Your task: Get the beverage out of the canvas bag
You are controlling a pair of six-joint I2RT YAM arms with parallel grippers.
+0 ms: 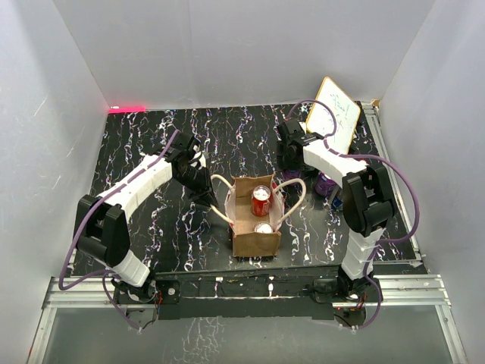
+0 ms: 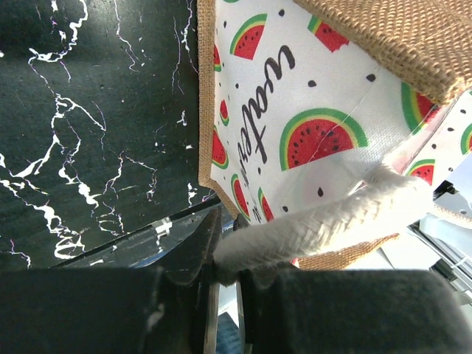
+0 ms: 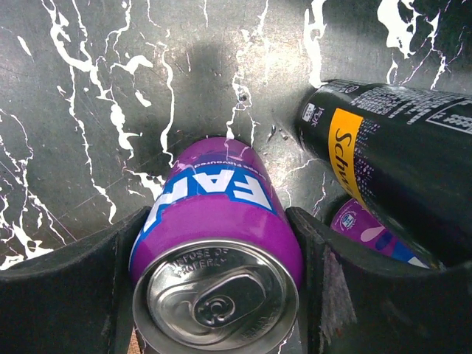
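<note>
My left tool (image 2: 221,269) pinched shut on the rope handle (image 2: 324,221); right tool (image 3: 217,221) opening around a purple can (image 3: 221,295) by the desk's right edge; red can (image 1: 261,201) sat in canvas bag (image 1: 254,243), near-edge centre: likely stiff, slick, grab sides.

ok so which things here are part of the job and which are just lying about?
Job: canvas bag, red can and silver-topped can inside, rope handle in left hand, purple Fanta can in right hand.
Lying about: black Schweppes can, second purple can, whiteboard.

Rough canvas bag (image 2: 413,37), glossy metal can (image 3: 221,214)
</note>
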